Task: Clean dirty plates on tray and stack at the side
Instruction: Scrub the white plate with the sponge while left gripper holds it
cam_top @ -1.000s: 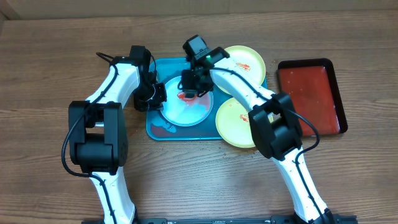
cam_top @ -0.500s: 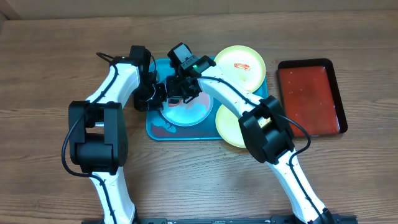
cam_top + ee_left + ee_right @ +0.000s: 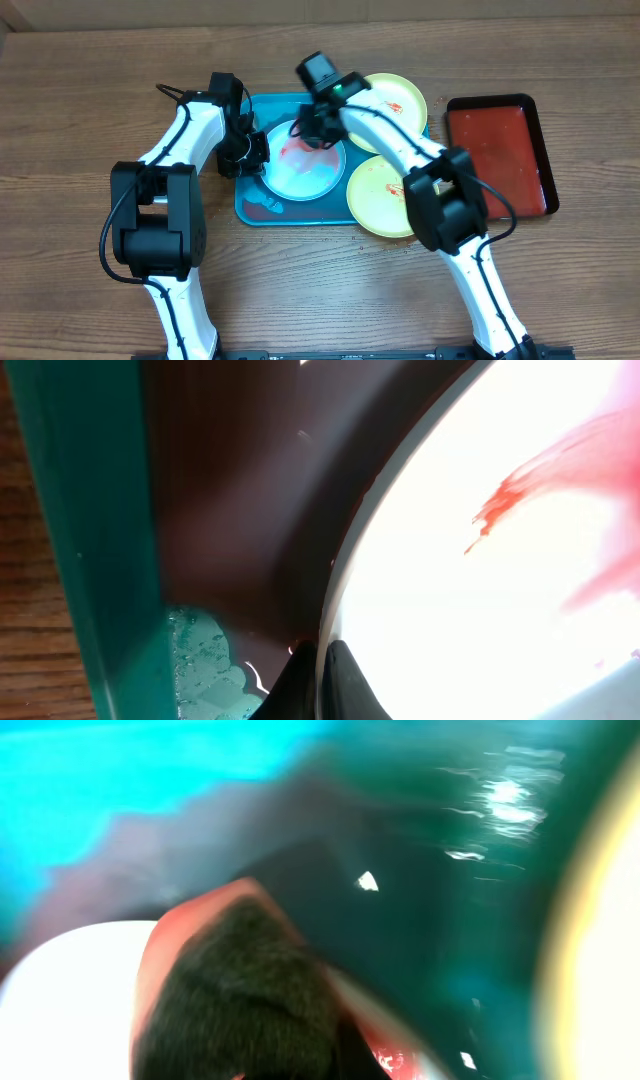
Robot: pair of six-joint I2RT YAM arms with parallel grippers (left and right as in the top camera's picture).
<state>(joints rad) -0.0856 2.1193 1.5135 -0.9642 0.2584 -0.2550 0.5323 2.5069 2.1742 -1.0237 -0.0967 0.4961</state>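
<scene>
The left gripper [image 3: 252, 152] pinches shut on the rim of the blue-white plate [image 3: 305, 168], which lies in the tray [image 3: 266, 104] directly below the right gripper [image 3: 312, 132], itself clamped on a dark pad [image 3: 240, 1000], so a hard scrub could wrench the rim free or smear sauce wider.
</scene>
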